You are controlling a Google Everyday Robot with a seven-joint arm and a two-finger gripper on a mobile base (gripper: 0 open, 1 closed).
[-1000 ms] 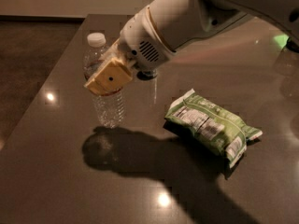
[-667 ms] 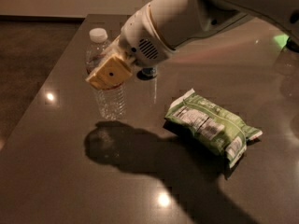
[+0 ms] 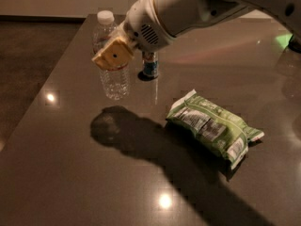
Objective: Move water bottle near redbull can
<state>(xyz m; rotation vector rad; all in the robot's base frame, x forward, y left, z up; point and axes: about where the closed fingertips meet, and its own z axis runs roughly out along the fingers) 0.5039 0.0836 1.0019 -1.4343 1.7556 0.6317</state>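
Observation:
The water bottle (image 3: pixel 113 76) is clear and ribbed with a white cap (image 3: pixel 105 17); it hangs upright a little above the dark table (image 3: pixel 70 164). My gripper (image 3: pixel 113 55) is shut on the bottle's middle, its tan finger (image 3: pixel 114 55) across the label band. The redbull can (image 3: pixel 150 65) stands just right of the bottle and behind the gripper; only its lower blue-and-silver part shows, the top is hidden by my arm. A small gap lies between bottle and can.
A green snack bag (image 3: pixel 214 126) lies on the table to the right of centre. The white arm (image 3: pixel 188 8) reaches in from the upper right. The table's left edge runs diagonally, with dark floor (image 3: pixel 28 55) beyond it.
The gripper has carried the bottle toward the far side of the table and to the right, closer to the can. The can's lower part now shows beside the bottle.

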